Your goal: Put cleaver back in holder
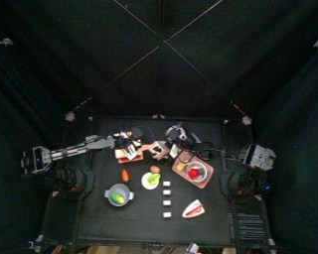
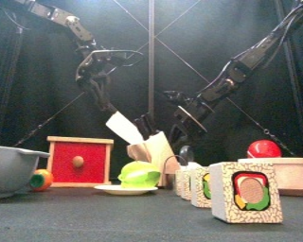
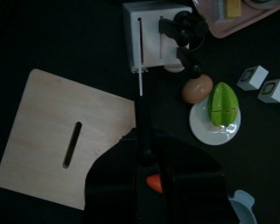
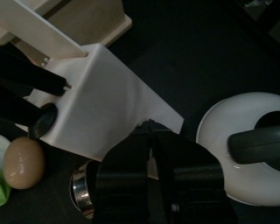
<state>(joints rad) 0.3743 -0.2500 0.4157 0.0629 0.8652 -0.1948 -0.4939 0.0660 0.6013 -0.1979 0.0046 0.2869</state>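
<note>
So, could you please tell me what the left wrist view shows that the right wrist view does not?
Both wrist views show the cleaver, its blade a thin pale line in the left one and its handle clamped in the left gripper. Only the left wrist view shows the small blocks and a corner of the pink tray. Only the right wrist view shows a white round object with a grey part on it. Both show the holder with black handles sticking out, and the tan egg beside it.

Right arm [image 2: 230, 76] and cleaver [image 2: 124, 129] crowd holder [image 2: 151, 147].
</note>
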